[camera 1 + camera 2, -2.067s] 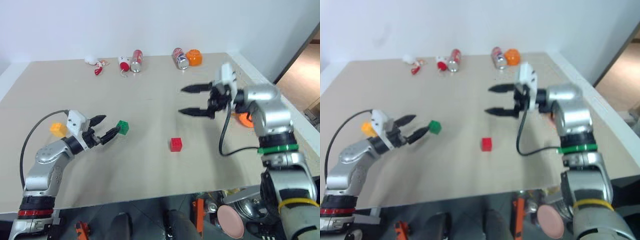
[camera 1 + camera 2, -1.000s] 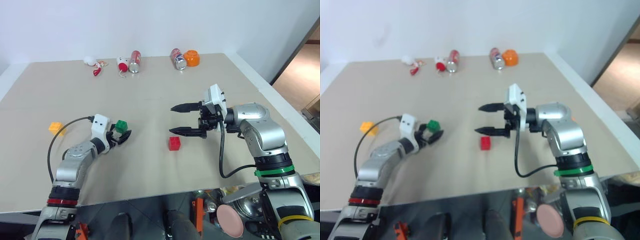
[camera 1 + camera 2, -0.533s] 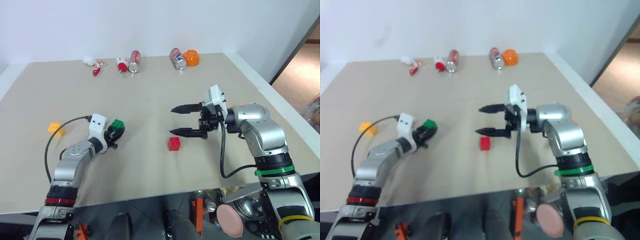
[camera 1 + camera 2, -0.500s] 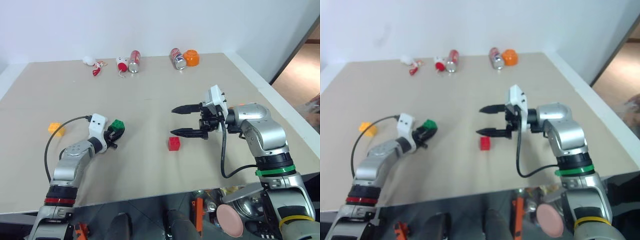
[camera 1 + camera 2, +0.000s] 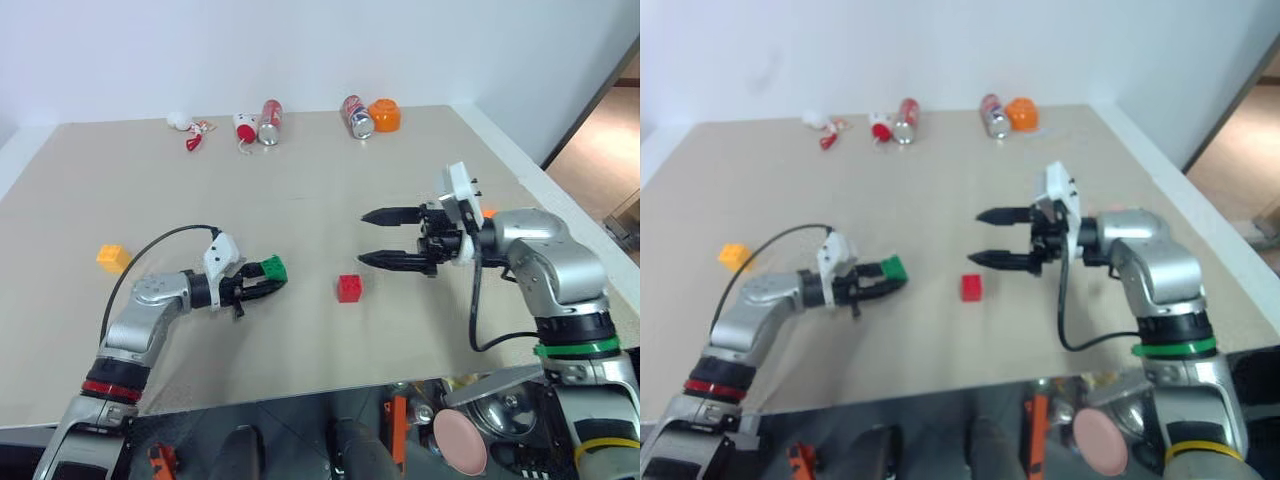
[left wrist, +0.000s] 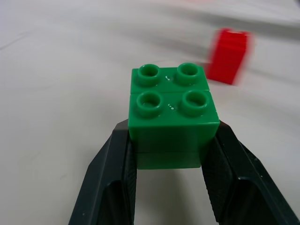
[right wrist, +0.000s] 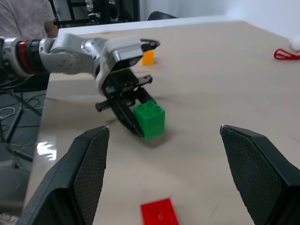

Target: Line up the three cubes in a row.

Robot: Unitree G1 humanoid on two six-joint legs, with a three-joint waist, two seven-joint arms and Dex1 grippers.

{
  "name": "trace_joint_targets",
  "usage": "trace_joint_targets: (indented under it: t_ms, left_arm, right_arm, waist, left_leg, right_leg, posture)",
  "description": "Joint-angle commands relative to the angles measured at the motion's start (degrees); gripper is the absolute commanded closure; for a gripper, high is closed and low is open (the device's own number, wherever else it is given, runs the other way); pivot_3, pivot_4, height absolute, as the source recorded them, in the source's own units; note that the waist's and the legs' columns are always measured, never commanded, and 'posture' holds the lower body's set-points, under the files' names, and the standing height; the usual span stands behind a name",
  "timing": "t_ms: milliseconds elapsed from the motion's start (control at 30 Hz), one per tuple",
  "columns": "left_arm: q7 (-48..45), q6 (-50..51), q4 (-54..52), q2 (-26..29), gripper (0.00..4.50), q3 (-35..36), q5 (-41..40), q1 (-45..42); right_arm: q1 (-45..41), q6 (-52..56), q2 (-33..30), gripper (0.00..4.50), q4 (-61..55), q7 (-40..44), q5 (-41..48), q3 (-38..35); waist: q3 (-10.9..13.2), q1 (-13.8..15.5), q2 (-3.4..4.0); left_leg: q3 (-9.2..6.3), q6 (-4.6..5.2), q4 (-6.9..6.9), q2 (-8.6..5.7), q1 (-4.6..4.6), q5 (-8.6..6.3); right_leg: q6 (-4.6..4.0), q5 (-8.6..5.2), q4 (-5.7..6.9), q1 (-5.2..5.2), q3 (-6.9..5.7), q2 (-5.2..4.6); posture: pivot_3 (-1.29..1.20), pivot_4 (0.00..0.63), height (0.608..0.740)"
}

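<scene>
My left gripper (image 5: 262, 282) is shut on the green cube (image 5: 272, 268), held just above the table and pointing toward the red cube (image 5: 349, 288). In the left wrist view the green cube (image 6: 171, 114) sits studs-up between both black fingers, with the red cube (image 6: 228, 55) beyond it. The yellow-orange cube (image 5: 114, 258) lies on the table at the far left. My right gripper (image 5: 385, 238) hangs open above and to the right of the red cube, fingers pointing left. The right wrist view shows the green cube (image 7: 149, 119), the red cube (image 7: 160, 213) and the yellow-orange cube (image 7: 147, 57).
Along the table's far edge lie two cans (image 5: 271, 121) (image 5: 358, 116), an orange object (image 5: 385, 114) and small red-and-white items (image 5: 196, 134). The table's right edge (image 5: 520, 165) runs close behind my right arm. A person's torso (image 7: 26, 18) shows behind the table in the right wrist view.
My left gripper closed on the green cube and carried it right, toward the red cube, turning to point that way. My right gripper drew slightly to the right, still open.
</scene>
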Motion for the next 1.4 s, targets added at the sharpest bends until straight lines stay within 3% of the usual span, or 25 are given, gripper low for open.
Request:
trace_joint_targets:
  t_ms: [33, 167, 367, 700, 1100, 1400]
  left_arm:
    - [-3.8, -1.5, 2.9, 0.8, 3.18, -1.7, 1.6, -4.3]
    - [-6.6, -2.7, 7.5, -0.2, 3.18, -3.9, 3.4, -8.3]
    - [-9.7, -2.0, 10.3, -2.5, 3.18, -6.3, 4.4, -11.1]
    - [-9.2, -4.1, 12.7, -1.1, 3.18, -5.5, 6.5, -8.7]
    - [-10.5, -2.1, 7.3, 0.3, 3.18, -3.8, 3.8, -3.4]
    - [-10.5, -11.3, 13.8, -0.5, 3.18, -4.5, 7.2, -5.2]
  right_arm:
    - [3.7, 1.9, -4.8, 0.58, -6.5, 3.0, 3.5, -3.3]
    - [8.5, 0.4, -8.9, 0.58, -8.1, 4.1, 2.3, -3.4]
    - [8.0, 0.4, -9.5, 0.58, -7.2, 2.4, 2.8, -3.8]
    - [6.5, -0.4, -8.3, 0.58, -6.0, 1.8, 2.1, -2.0]
    - [4.3, -1.8, -7.3, 0.58, -3.6, 2.9, 1.0, -0.5]
    - [3.3, -2.4, -7.1, 0.58, -2.1, 3.1, 0.5, -0.1]
  waist:
    - [0.0, 0.0, 0.01]
    - [0.0, -0.3, -0.03]
    - [0.0, -0.4, -0.05]
    - [0.0, -0.4, -0.06]
    - [0.0, -0.4, -0.06]
    - [0.0, -0.3, -0.06]
  left_leg:
    - [0.01, 0.00, 0.01, -0.01, 0.01, 0.00]
    - [0.02, 0.00, 0.05, -0.02, 0.00, 0.00]
    - [-0.02, 0.01, 0.08, -0.02, 0.06, 0.00]
    - [-0.02, 0.01, 0.06, -0.02, 0.03, -0.01]
    - [-0.03, 0.01, 0.06, 0.01, 0.05, -0.01]
    - [-0.03, 0.01, 0.06, 0.00, 0.05, -0.01]
  right_leg:
    - [0.00, -0.01, 0.00, 0.00, 0.02, 0.00]
    - [0.01, -0.03, -0.02, 0.00, 0.05, 0.00]
    - [0.00, -0.03, -0.03, -0.02, 0.04, 0.04]
    - [0.01, -0.03, -0.02, -0.02, 0.07, 0.05]
    - [0.00, -0.03, -0.02, -0.02, 0.09, 0.08]
    - [0.00, -0.04, -0.02, -0.02, 0.10, 0.08]
  posture:
    - [0.00, 0.150, 0.740]
    - [0.00, 0.150, 0.740]
    - [0.00, 0.150, 0.740]
    - [0.00, 0.150, 0.740]
    - [0.00, 0.150, 0.740]
    - [0.00, 0.150, 0.740]
